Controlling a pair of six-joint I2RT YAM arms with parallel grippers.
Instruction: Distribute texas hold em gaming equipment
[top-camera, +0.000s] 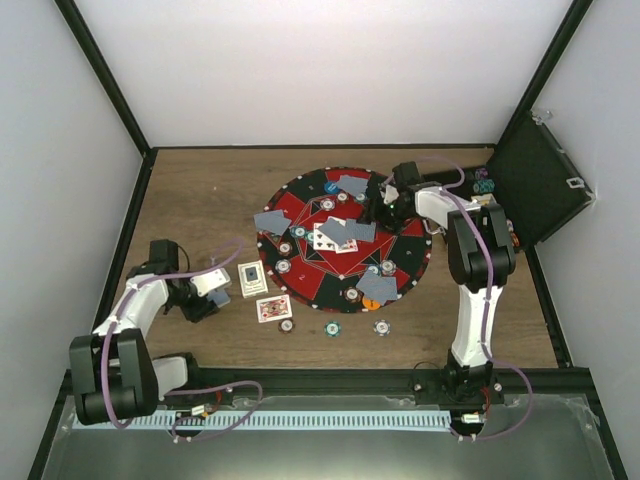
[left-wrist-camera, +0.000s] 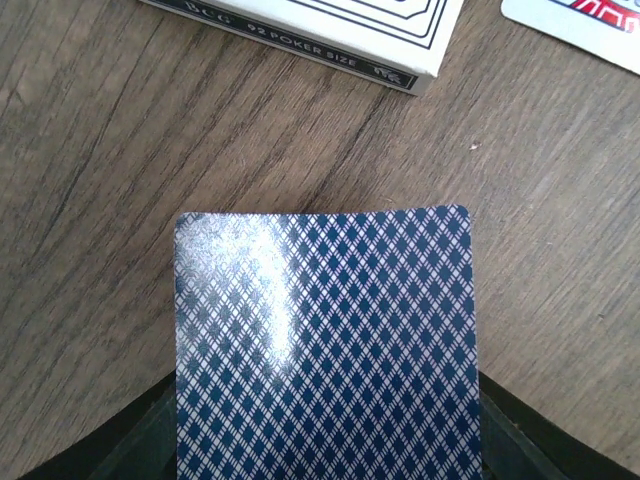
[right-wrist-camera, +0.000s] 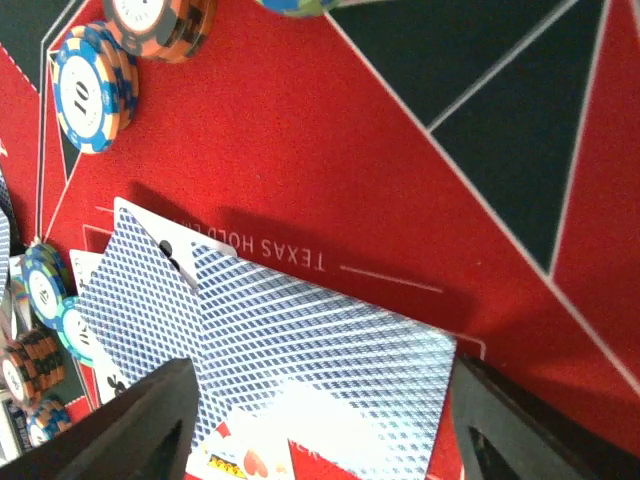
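left wrist: left hand (left-wrist-camera: 330, 448) clamps a blue-backed card (left-wrist-camera: 325, 340) (right hand (right-wrist-camera: 325, 430) spread wide).

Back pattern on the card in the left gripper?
Blue-and-white diamond lattice on the card; clearest in the left wrist view.

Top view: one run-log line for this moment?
left gripper: shut on blue-backed card over table | right gripper: open over face-down card on red mat

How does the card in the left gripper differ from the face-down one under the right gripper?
The card in the left gripper is clamped, alone over the wooden table; the card under the right gripper lies on the red mat, overlapping other cards, jaws open. Both show blue diamond-patterned backs.
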